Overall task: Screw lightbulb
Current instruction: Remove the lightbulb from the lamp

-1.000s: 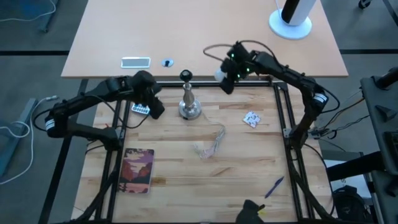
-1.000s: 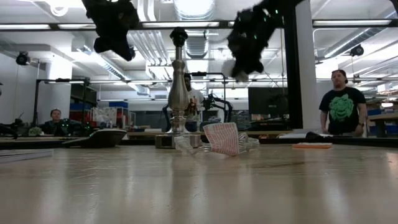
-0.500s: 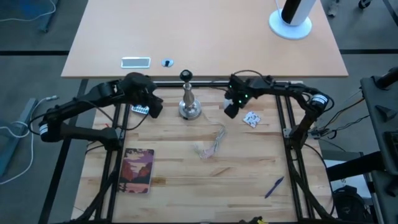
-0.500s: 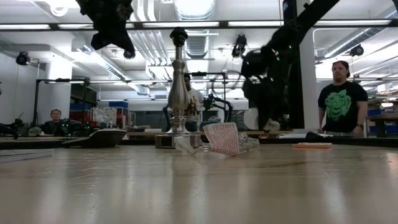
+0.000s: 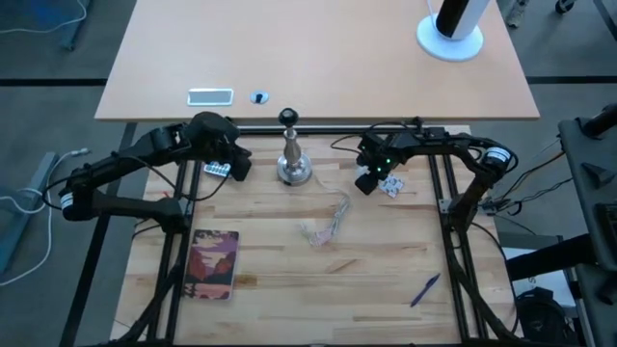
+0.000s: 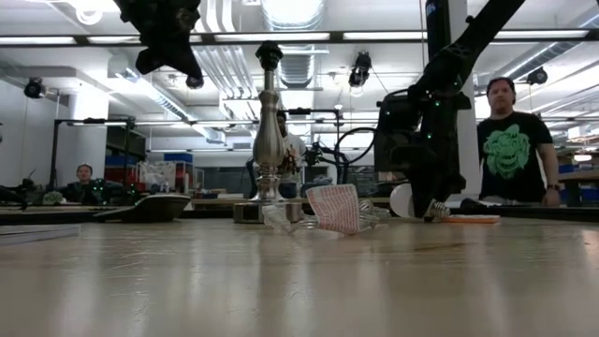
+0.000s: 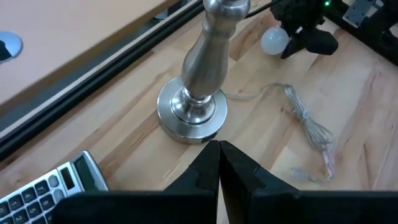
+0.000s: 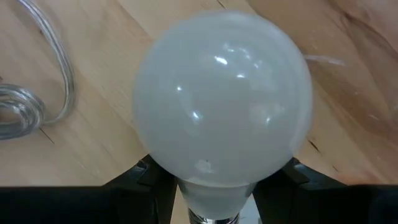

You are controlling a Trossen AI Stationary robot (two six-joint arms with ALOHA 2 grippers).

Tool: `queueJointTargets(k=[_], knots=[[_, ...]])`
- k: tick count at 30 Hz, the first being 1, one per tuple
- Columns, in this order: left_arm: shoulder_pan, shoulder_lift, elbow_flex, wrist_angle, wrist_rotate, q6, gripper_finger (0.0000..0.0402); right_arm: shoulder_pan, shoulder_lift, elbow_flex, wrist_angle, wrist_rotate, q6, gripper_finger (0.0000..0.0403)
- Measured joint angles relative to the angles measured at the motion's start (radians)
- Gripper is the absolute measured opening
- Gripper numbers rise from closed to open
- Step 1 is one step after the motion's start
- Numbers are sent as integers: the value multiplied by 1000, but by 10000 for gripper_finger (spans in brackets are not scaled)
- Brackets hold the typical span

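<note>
Right of the lamp stand [image 5: 293, 159], beside a small packet [image 5: 391, 185], the lightbulb [image 8: 222, 112] is clamped by the right gripper [image 5: 369, 178]; the left gripper [image 7: 219, 163] is closed.

Frosted white lightbulb [image 8: 222, 102], round and glossy

It's down low by the wooden tabletop, roughly 3 o'clock from the lamp stand [image 5: 293, 154], neck clamped between the right gripper [image 8: 214, 186] fingers.

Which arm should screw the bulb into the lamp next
Right: its pincer holds the lightbulb down by the table, near the lamp stand. The left pincer is shut and empty.
</note>
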Motion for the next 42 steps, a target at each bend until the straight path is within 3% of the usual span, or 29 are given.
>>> queueJointTargets(k=[10, 18, 27, 34, 42], knots=[[0, 2, 0, 4, 0, -19, 0, 0, -2, 12, 14, 2, -2, 159], [0, 4, 0, 3, 0, -5, 0, 1, 0, 17, 29, -4, 3, 237], [0, 4, 0, 6, -5, 3, 0, 0, -13, 51, 34, 4, 61, 214], [0, 4, 0, 20, -5, 4, 0, 0, -73, 181, 12, 2, 63, 207], [0, 4, 1, 161, -4, 16, 0, 0, -135, 441, 11, -7, -8, 220]])
